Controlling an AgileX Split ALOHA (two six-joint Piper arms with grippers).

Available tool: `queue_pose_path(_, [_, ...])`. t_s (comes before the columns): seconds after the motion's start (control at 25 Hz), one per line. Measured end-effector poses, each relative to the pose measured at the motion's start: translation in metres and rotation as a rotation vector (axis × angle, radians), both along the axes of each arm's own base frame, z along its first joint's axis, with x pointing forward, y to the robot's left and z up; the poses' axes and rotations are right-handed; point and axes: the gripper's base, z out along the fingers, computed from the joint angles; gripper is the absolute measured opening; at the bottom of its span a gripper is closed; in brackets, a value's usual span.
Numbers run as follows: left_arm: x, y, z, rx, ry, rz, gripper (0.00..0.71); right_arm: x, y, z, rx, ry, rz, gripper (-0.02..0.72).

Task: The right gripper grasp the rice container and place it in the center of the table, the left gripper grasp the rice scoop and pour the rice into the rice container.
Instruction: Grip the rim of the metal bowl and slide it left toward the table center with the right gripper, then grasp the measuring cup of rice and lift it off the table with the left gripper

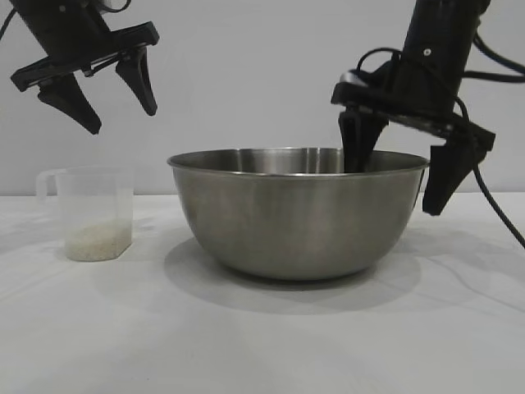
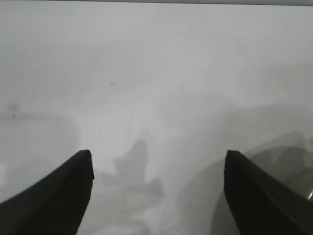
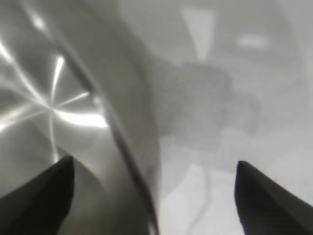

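Observation:
The rice container [image 1: 297,215], a wide steel bowl, stands on the white table [image 1: 262,345] near its middle. My right gripper [image 1: 398,185] straddles the bowl's right rim, open, one finger inside the bowl and the other outside, neither touching the wall. In the right wrist view the rice container [image 3: 73,98] and its rim pass between the spread fingers of the right gripper [image 3: 154,178]. The rice scoop [image 1: 92,213], a frosted cup, stands at the left with rice [image 1: 97,243] in its bottom. My left gripper [image 1: 119,103] hangs open above the scoop, and the left gripper [image 2: 159,169] holds nothing.
A black cable [image 1: 496,205] trails from the right arm down toward the table at the far right. A plain pale wall [image 1: 246,74] closes the back. Bare tabletop lies in front of the bowl and the scoop.

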Motion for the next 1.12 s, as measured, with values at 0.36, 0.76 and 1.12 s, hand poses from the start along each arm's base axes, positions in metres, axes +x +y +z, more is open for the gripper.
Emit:
queue_pose_path(0.36, [-0.001,0.000,-0.001,-0.001,0.014,-0.007,0.527,-0.007,-0.019,0.049,-0.145,-0.163,0.059,0.580])
queue_pose_path(0.76, [-0.001,0.000,-0.001,-0.001,0.016,-0.007,0.527,-0.026,-0.058,0.124,-0.153,-0.332,-0.049,0.528])
queue_pose_path(1.12, [-0.001,0.000,-0.001,-0.001,0.016,-0.007,0.527,-0.076,-0.098,0.211,-0.139,-0.551,-0.190,0.528])
